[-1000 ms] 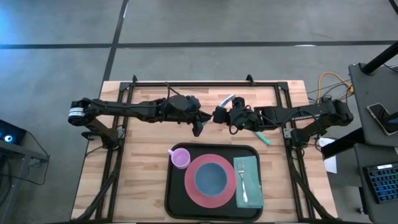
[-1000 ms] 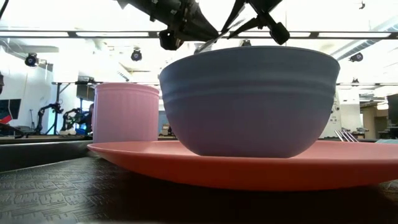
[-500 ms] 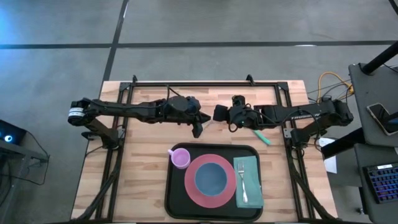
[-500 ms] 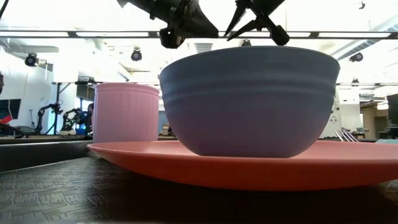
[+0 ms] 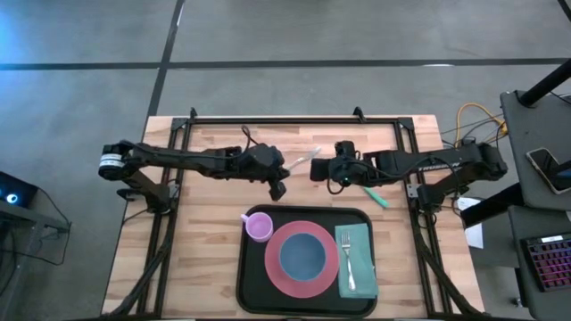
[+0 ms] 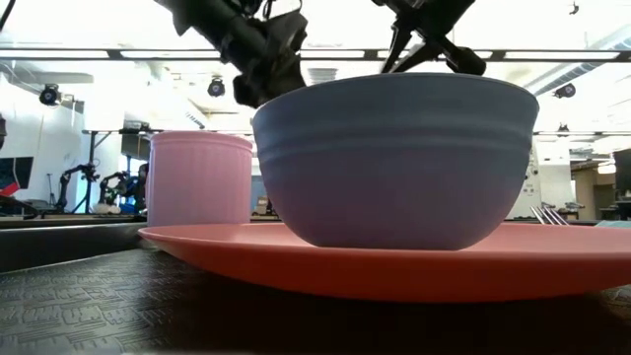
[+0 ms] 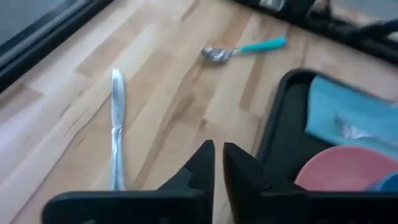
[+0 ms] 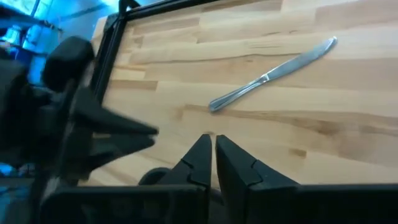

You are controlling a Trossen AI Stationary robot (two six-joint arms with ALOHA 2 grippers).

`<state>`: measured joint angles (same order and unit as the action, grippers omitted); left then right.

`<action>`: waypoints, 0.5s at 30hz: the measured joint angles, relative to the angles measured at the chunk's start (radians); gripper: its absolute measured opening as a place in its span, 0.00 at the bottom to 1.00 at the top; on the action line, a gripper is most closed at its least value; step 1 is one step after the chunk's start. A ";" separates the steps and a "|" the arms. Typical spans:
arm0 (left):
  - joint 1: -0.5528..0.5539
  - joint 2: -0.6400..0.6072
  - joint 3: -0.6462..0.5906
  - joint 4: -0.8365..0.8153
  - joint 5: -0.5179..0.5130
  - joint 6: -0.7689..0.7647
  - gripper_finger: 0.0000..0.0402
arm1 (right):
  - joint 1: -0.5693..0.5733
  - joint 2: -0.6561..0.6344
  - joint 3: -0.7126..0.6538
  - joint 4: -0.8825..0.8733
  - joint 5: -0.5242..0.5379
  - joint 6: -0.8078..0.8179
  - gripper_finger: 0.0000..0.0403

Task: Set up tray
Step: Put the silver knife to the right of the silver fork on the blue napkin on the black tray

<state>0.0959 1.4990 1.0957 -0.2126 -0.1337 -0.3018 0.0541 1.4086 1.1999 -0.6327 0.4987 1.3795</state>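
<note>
knife (image 5: 303, 158) dropped onto table (image 5: 205, 232) | left claw (image 5: 277, 191) together | right claw (image 5: 316, 169) together, empty

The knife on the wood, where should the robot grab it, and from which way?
Best grabbed from straight above, around the middle of its handle. The knife lies flat on the bare table, apart from the tray, between the left end effector and the right end effector. It is long and thin, so the fingers should probably close across its narrow width.
</note>
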 joint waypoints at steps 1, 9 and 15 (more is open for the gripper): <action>0.006 0.000 -0.010 0.002 0.000 0.008 0.06 | 0.002 -0.004 0.000 -0.001 -0.005 -0.010 0.05; 0.090 0.010 -0.056 0.014 0.003 0.012 0.34 | 0.042 -0.056 0.007 -0.032 -0.007 -0.035 0.26; 0.166 0.127 -0.032 0.008 0.080 0.044 0.46 | 0.079 -0.071 0.007 -0.117 -0.007 0.021 0.43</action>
<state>0.2615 1.6260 1.0635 -0.2050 -0.0535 -0.2578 0.1333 1.3376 1.2068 -0.7494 0.4921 1.4006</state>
